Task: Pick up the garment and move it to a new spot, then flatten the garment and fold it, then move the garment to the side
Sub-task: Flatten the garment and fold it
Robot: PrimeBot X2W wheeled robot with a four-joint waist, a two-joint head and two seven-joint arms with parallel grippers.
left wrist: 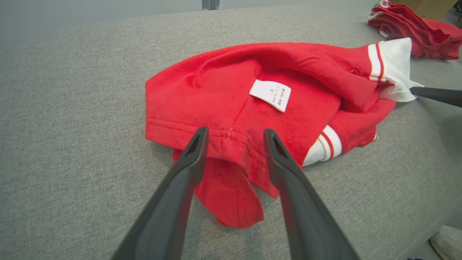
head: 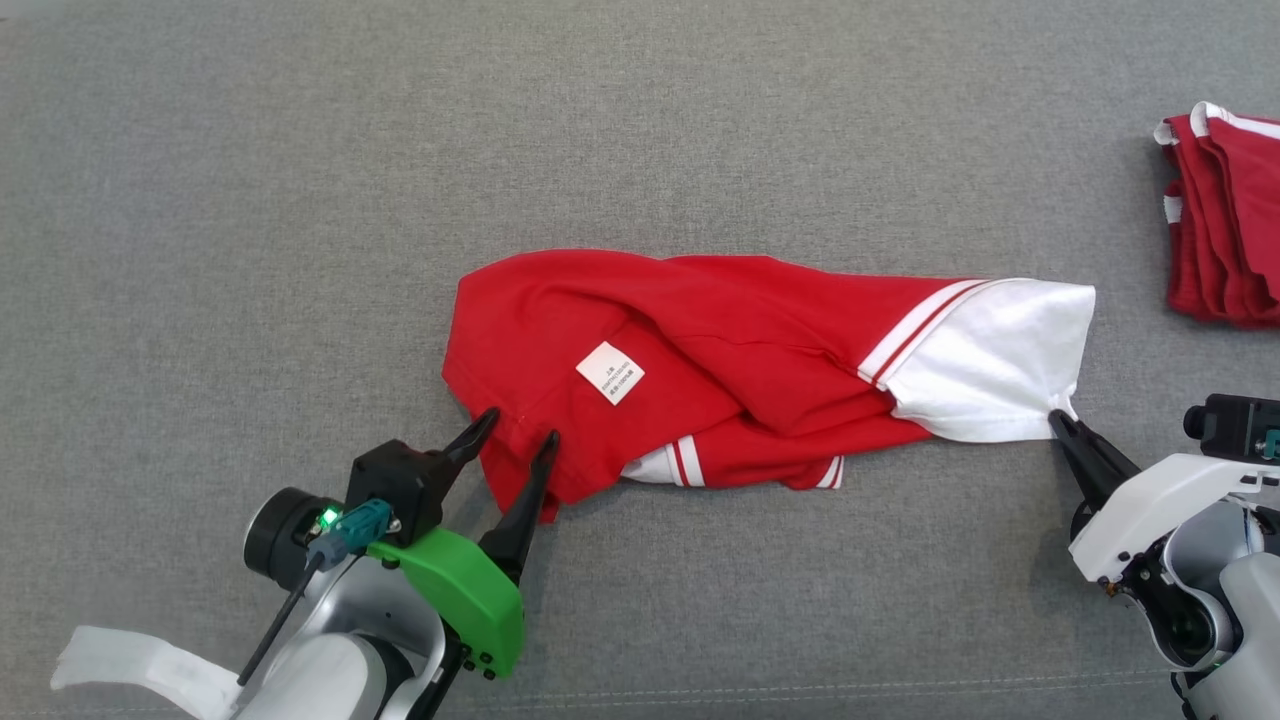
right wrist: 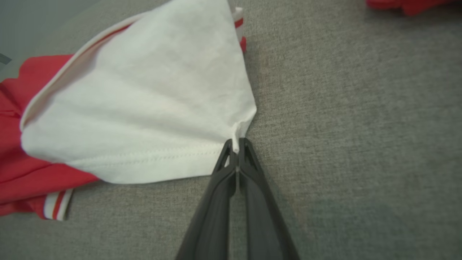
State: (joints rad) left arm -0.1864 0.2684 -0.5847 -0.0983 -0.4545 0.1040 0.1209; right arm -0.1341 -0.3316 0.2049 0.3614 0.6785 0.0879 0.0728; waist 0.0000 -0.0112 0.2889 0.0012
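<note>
One garment [head: 720, 360] lies crumpled on your grey padded surface [head: 300, 200], near the middle of the head view. Its long axis runs side to side across that view. The red end points toward the robot's left and the white panel [head: 990, 360] toward its right. A white label [head: 610, 373] faces up on the red part, nearer the left end. Red-and-white striped bands show along the near edge.

Your left gripper [head: 522, 425] stands with its jaws apart, astride the stitched red hem at the garment's near-left corner. One finger sits on each side of a hanging fold, and neither is clamped on the cloth. Your right gripper [head: 1057, 420] is closed tight on the near-right corner of the white panel, and the cloth is drawn to a point at the fingertips.

You will also note a stack of red garments [head: 1225, 220] at the far right edge, well apart from the work.
</note>
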